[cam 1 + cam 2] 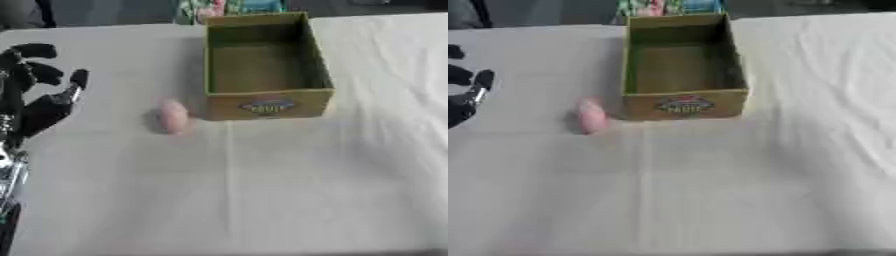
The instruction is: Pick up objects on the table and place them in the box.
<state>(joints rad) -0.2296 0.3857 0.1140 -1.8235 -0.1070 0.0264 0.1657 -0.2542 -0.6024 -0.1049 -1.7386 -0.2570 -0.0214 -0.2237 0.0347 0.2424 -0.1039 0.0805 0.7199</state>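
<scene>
A small pink oval object (172, 116) lies on the white tablecloth, just left of the box's front left corner. The open yellow-green cardboard box (269, 105) stands at the upper middle, with a round label on its front wall; its inside looks empty. My left hand (39, 95) hovers at the far left edge, fingers spread and relaxed, holding nothing, well to the left of the pink object. My right hand shows in neither view.
The white cloth-covered table (262, 190) stretches wide in front of and to the right of the box. Colourful items (229, 7) sit beyond the table's far edge, behind the box.
</scene>
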